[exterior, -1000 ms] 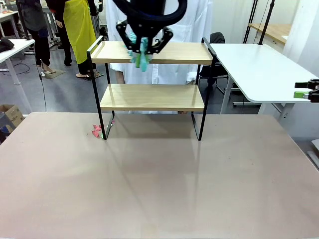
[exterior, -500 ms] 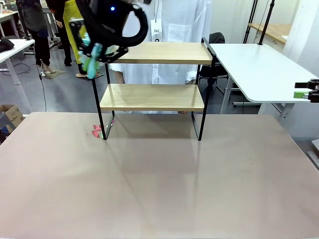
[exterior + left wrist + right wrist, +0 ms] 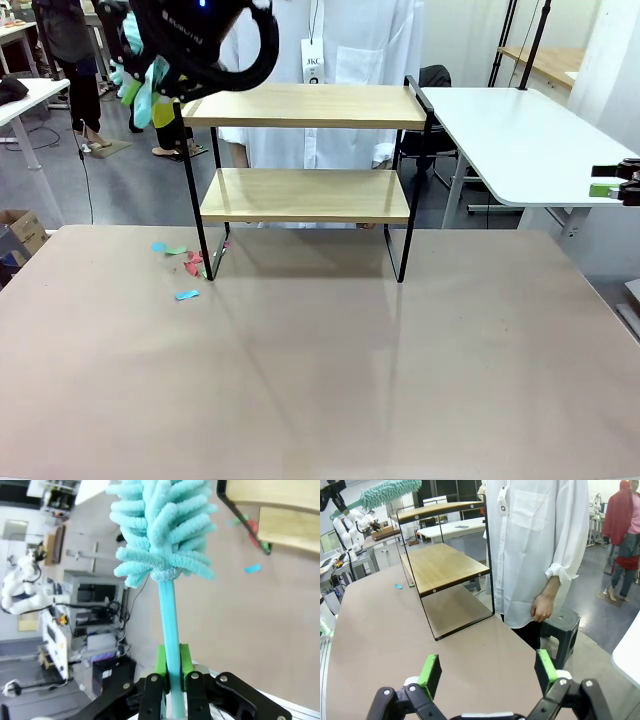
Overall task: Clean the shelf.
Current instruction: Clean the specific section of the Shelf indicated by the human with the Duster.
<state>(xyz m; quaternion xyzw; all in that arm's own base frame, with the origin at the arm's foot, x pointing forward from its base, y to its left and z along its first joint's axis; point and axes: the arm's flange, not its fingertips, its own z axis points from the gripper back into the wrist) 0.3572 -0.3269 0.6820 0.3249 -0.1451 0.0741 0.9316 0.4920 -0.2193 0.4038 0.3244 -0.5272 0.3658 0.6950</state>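
front view: the shelf [image 3: 305,150] stands upright at the far middle of the brown table [image 3: 320,390], both wooden boards bare. the left gripper [image 3: 132,62] hangs high, just past the left end of the top board, clamped on a teal duster [image 3: 148,95]. small paper scraps [image 3: 187,295], blue, green and pink, lie on the table around the shelf's front left leg. a person in a white coat [image 3: 350,45] stands behind the shelf. the right gripper [image 3: 612,187] sits at the right edge, well apart from the shelf.

left wrist view: the green pads [image 3: 161,662] pinch the duster's thin handle, and its fluffy head [image 3: 162,530] points away from the wrist. a corner of the shelf [image 3: 280,515] and a blue scrap [image 3: 252,568] show beyond it.

right wrist view: the right gripper [image 3: 487,672] is spread wide, holding nothing, well above the table. the shelf [image 3: 445,565] stands ahead, the person's hand [image 3: 542,607] hanging beside it, the duster [image 3: 390,492] above its far end.
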